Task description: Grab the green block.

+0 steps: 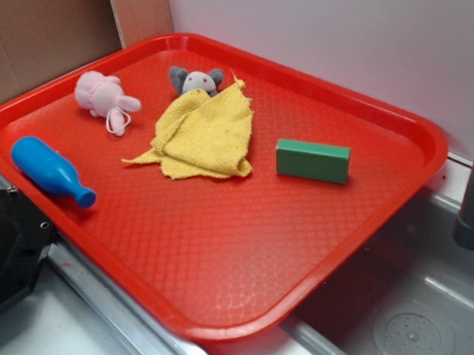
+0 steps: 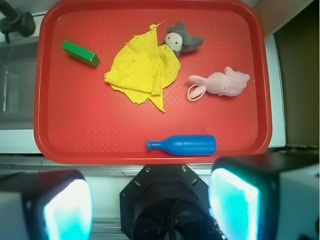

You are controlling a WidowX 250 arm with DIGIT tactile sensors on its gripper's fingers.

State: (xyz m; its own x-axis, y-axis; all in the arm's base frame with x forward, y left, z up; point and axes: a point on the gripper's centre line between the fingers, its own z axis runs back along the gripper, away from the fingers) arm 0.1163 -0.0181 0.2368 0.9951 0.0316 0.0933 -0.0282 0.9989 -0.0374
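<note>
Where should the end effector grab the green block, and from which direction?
Take the green block from above, across its narrow width at mid-length. It lies flat on the tray, long faces exposed, well apart from the cloth.

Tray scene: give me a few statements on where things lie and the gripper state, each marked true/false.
1. The green block lies on the red tray, apart from the yellow cloth. True.
2. The blue bottle stands upright. False: it lies on its side near the tray's edge.
3. The gripper is shut on the green block. False: its fingers stand wide apart with nothing between them, well short of the block.
4. The grey plush toy touches the yellow cloth. True: the cloth overlaps its lower part.
5. The pink plush toy lies on the cloth. False: it lies on bare tray beside it.
</note>
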